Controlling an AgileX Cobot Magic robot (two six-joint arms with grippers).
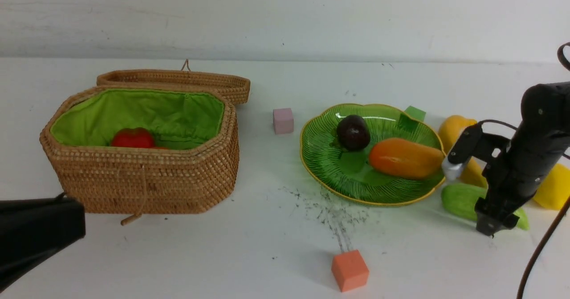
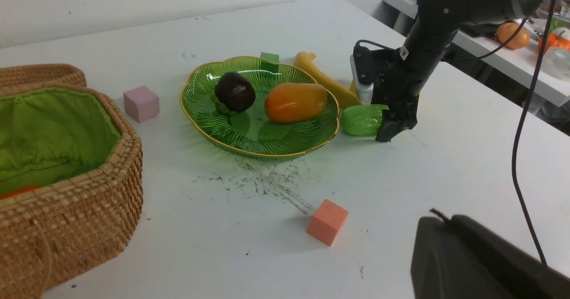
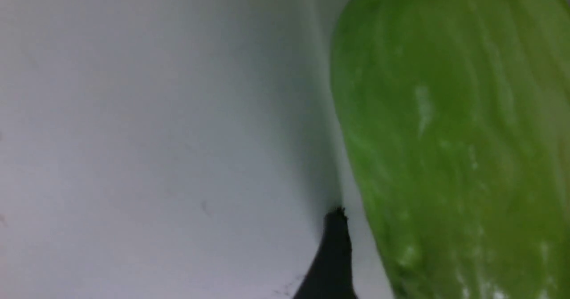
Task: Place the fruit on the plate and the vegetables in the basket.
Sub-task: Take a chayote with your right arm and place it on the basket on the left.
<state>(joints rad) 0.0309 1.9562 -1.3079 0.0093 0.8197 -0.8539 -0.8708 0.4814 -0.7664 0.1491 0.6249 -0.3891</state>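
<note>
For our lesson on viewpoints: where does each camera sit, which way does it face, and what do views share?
Front: between the arms, facing forward; both arms show.
Left wrist: on the left arm, looking across toward the plate; dark gripper part shows.
Right wrist: on the right arm, close on the gourd; one blurred dark finger shows.
Front and left wrist share plate and gourd.

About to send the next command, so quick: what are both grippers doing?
Left gripper: closed, nothing between its fingers.
Right gripper: fingers apart, straddling the green gourd; they don't grip it yet.
</note>
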